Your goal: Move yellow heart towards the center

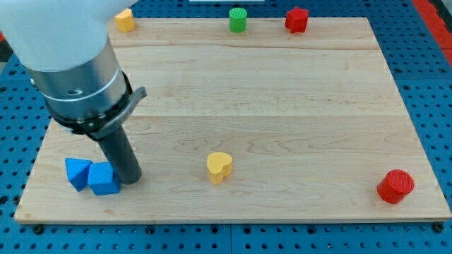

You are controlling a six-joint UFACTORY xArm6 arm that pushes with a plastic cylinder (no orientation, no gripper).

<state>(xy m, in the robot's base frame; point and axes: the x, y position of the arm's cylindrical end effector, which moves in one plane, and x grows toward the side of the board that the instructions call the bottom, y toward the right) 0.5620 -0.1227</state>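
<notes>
The yellow heart (pixel 219 167) lies on the wooden board (pixel 282 106), a little below and left of the board's middle. My tip (pixel 130 180) rests on the board at the lower left, well to the left of the heart. It stands right beside the blue cube (pixel 104 179), touching or nearly touching its right side. The arm's grey body (pixel 74 70) covers the board's upper left part.
A blue triangular block (pixel 77 172) sits left of the blue cube. A yellow block (pixel 125 20), a green cylinder (pixel 238 20) and a red star-like block (pixel 296 20) line the top edge. A red cylinder (pixel 395 187) sits at the lower right corner.
</notes>
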